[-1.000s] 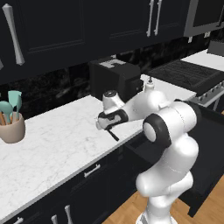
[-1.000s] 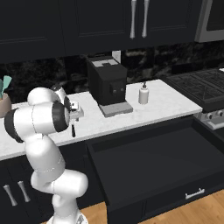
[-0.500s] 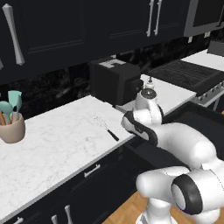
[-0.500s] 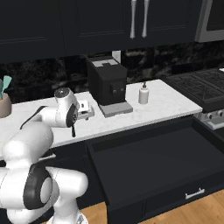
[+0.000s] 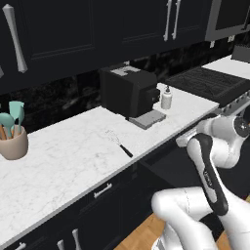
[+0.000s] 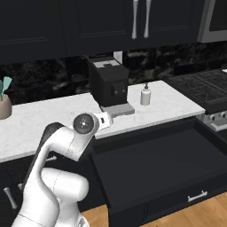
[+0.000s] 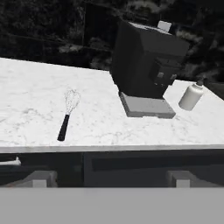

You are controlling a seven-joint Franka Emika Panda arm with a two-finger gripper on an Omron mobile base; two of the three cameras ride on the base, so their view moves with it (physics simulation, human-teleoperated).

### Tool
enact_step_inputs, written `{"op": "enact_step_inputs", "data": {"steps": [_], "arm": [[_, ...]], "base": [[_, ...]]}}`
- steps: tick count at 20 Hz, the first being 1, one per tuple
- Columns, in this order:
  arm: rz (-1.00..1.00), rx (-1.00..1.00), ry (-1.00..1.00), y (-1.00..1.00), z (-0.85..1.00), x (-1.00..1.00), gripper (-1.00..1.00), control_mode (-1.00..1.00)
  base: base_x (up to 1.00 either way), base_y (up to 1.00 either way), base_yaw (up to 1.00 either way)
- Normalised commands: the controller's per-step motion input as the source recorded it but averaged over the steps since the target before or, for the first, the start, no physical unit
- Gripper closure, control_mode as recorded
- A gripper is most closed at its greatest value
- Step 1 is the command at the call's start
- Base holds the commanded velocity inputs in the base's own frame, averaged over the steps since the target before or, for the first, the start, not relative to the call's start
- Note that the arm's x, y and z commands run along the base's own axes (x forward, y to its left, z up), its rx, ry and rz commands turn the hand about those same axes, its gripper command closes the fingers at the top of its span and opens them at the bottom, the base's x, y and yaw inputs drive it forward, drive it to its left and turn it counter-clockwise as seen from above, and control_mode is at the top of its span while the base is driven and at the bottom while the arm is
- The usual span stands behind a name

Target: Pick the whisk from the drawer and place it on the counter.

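The whisk [image 5: 117, 142] lies flat on the white marble counter [image 5: 68, 166], its wire head toward the back wall and its black handle toward the front edge. In the hand view the whisk [image 7: 67, 115] rests left of centre on the counter [image 7: 30, 100], well apart from my gripper [image 7: 111, 180]. The gripper is open, its fingertips [image 7: 42, 178] spread wide and holding nothing. It hovers in front of the counter edge, above the open black drawer [image 6: 155, 166]. The hand [image 6: 103, 119] sits just off the counter's front.
A black coffee machine [image 5: 129, 93] stands at the back of the counter, right of the whisk, with a small white bottle [image 5: 166, 99] beside it. A beige holder of teal spatulas [image 5: 12, 141] stands far left. The dark stovetop [image 6: 199, 86] lies to the right.
The gripper has let go of the whisk and drawn back off the counter toward the drawer. The whisk stays lying where it was set down.
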Motion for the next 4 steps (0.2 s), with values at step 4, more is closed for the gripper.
{"op": "enact_step_inputs", "data": {"steps": [4], "arm": [[0.01,0.28,-0.35,-0.81,0.89,-0.55,-1.0,-1.0]], "base": [[0.0,0.0,0.0]]}}
